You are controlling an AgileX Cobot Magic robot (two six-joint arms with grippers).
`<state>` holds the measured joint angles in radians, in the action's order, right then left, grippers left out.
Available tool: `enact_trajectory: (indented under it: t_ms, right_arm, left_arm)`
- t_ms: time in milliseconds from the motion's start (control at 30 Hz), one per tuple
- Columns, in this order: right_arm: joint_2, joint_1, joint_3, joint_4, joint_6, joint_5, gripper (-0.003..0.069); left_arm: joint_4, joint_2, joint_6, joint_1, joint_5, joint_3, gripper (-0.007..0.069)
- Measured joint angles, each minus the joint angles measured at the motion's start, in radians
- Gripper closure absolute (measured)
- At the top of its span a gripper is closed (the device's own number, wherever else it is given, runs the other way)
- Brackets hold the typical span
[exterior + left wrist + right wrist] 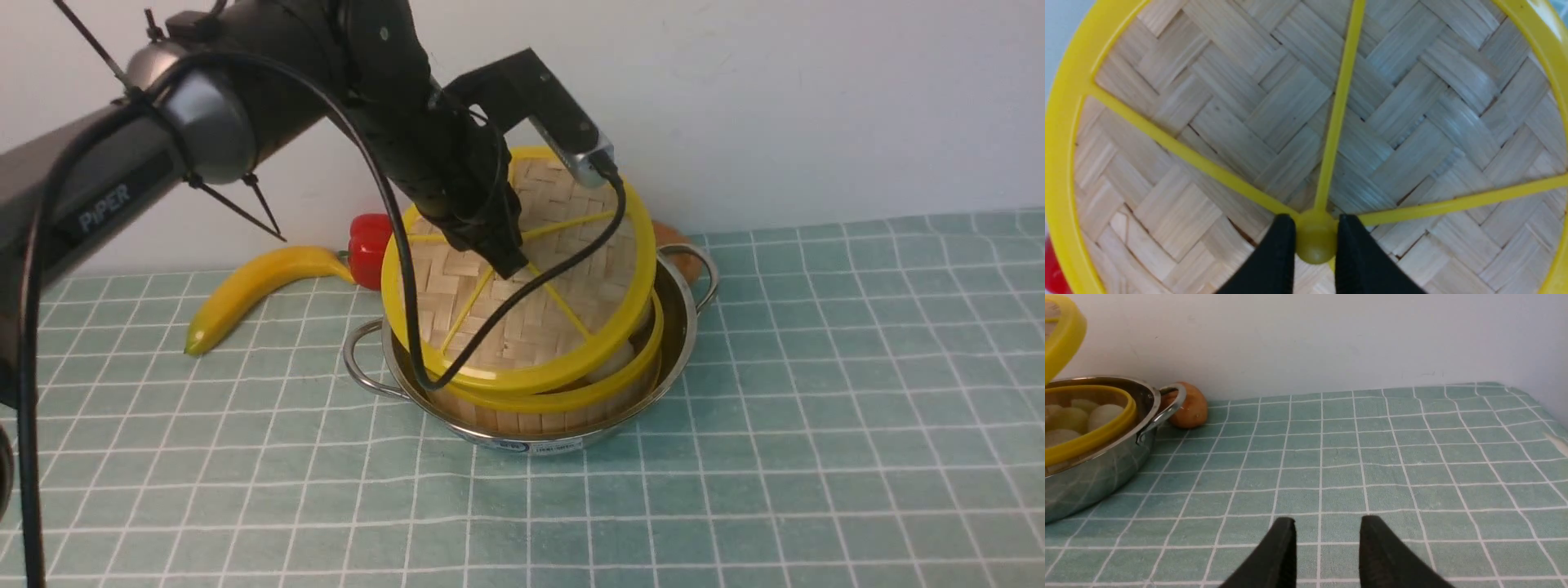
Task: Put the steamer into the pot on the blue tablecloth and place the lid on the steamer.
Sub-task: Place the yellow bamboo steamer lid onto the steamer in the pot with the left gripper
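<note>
Nearest, low over the blue tablecloth (pixel 1412 465) and well off to one side of the work: the right gripper (pixel 1327 526), spread apart with nothing between the jaws, probably parked there to stay out of the way. Further in, standing on the cloth: the pot (pixel 682 327), shiny and shallow, with the steamer (pixel 571 398) already seated inside, yellow rim just within the steel wall; first half of the job done, by the look of it. Loaded with pale round pieces (pixel 1102 414) (buns, perhaps; hard to tell). Above it, held at a tilt: the lid (pixel 506 327), near edge low against the steamer's rim (touching or just clear, impossible to say), far edge raised toward the wall. Pinched by its central knob (pixel 1314 241) in the left gripper (pixel 1315 222), jaws pressed tight on either side; a sensible hold, the only raised part of the flat weave. Tilted most likely because of the arm's slanting reach; calls for levelling and centring before release, or risks lodging askew. Behind the pot, playing no part: a banana (pixel 245 290), a red pepper (pixel 369 245), a potato (pixel 1186 405) just beside the far handle.
</note>
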<state>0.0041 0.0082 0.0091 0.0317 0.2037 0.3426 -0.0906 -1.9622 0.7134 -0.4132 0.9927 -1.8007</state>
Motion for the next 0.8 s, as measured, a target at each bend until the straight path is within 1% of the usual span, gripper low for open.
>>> enact_trajectory:
  t_ms: [300, 800]
  right_arm:
    - [0.000, 0.000, 0.000, 0.000, 0.000, 0.000, 0.0419]
    - [0.000, 0.000, 0.000, 0.000, -0.001, 0.000, 0.0419]
  left_arm:
    - [0.024, -0.046, -0.013, -0.003, -0.031, -0.001, 0.0509]
    - [0.024, -0.057, -0.004, -0.003, -0.088, -0.001, 0.0509]
